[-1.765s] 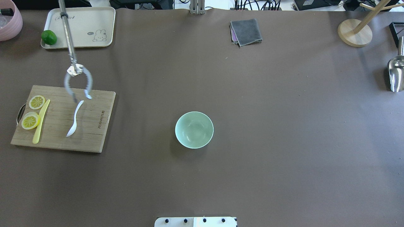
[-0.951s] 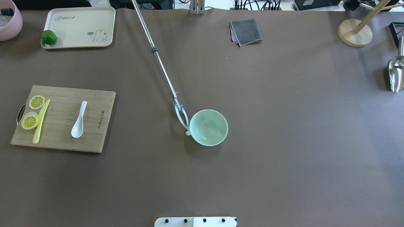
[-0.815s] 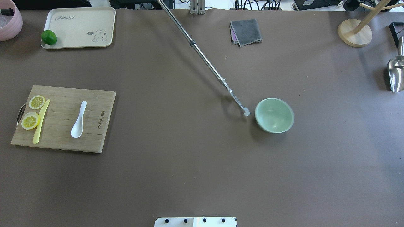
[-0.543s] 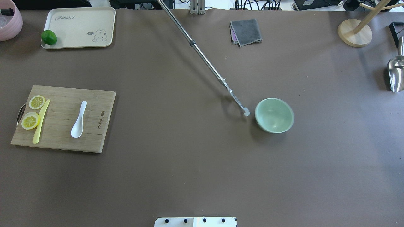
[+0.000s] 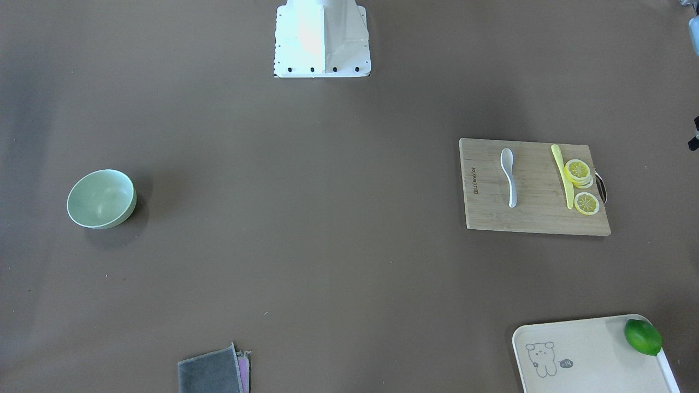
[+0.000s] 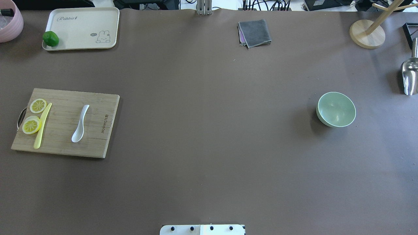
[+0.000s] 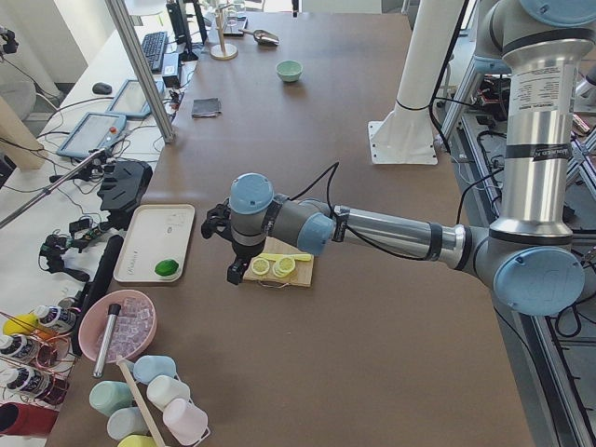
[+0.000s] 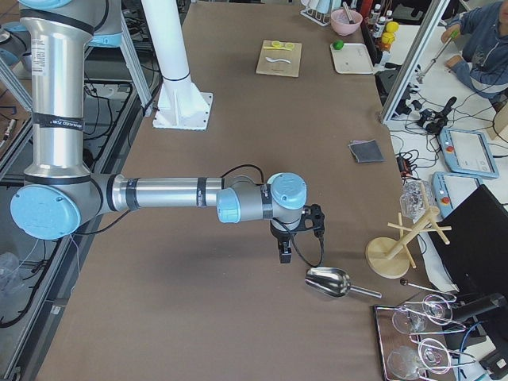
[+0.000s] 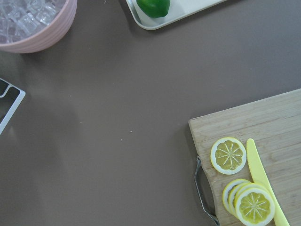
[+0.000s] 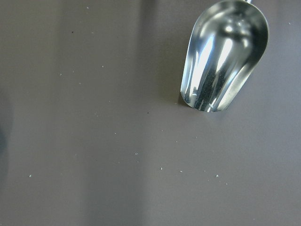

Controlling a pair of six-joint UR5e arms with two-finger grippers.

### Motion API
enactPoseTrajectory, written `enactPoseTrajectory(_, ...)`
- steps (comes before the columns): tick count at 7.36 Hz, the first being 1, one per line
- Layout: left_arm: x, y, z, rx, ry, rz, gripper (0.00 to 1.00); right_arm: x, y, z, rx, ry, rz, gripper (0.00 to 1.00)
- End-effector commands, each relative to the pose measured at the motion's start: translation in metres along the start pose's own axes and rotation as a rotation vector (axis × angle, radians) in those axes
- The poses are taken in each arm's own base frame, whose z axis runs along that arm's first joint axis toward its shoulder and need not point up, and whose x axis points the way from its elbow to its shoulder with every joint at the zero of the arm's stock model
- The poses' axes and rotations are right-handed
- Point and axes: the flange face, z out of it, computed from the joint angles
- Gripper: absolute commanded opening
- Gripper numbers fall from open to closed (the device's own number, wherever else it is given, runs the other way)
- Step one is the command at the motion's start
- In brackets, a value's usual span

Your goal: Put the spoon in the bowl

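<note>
The white spoon (image 6: 80, 124) lies flat on a wooden cutting board (image 6: 94, 111) at the table's left, scoop towards me; it also shows in the front view (image 5: 509, 176). The mint-green bowl (image 6: 336, 109) stands upright and empty far to the right, also in the front view (image 5: 101, 198). My left gripper (image 7: 234, 275) hangs over bare table left of the board, well left of the spoon. My right gripper (image 8: 284, 254) hangs near a metal scoop, right of the bowl. Both show only in side views, and both are open.
A yellow knife (image 6: 42, 125) and lemon slices (image 6: 32, 125) lie on the board's left part. A cream tray (image 6: 88, 23) with a lime (image 6: 50, 38), a pink ice bowl (image 6: 9, 21), a grey cloth (image 6: 254, 33), a wooden stand (image 6: 367, 34) and a metal scoop (image 6: 409, 76) line the far and right edges.
A long metal grabber pole pushed the bowl from the table's middle to the right, then left the view. The bowl now stands further right. The spoon stays on the board.
</note>
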Motion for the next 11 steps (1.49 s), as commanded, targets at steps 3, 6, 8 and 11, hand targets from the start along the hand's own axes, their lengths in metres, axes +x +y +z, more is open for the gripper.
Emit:
enactPoseTrajectory(3, 0.001, 0.004, 0.007, -0.021, 0.005, -0.007, 0.98, -0.002, 0.002, -0.001, 0.046, -0.017, -0.051, 1.00)
enactPoseTrajectory(6, -0.001, 0.003, 0.012, -0.023, 0.008, -0.100, 0.98, -0.001, 0.020, 0.004, 0.074, -0.076, -0.087, 1.00)
enactPoseTrajectory(8, 0.007, -0.004, 0.015, -0.025, 0.013, -0.097, 0.98, 0.000, 0.028, 0.005, 0.070, -0.079, -0.082, 1.00)
enactPoseTrajectory(11, 0.062, -0.017, 0.017, -0.014, 0.103, -0.175, 0.98, -0.014, 0.021, 0.012, 0.063, -0.087, -0.051, 0.98)
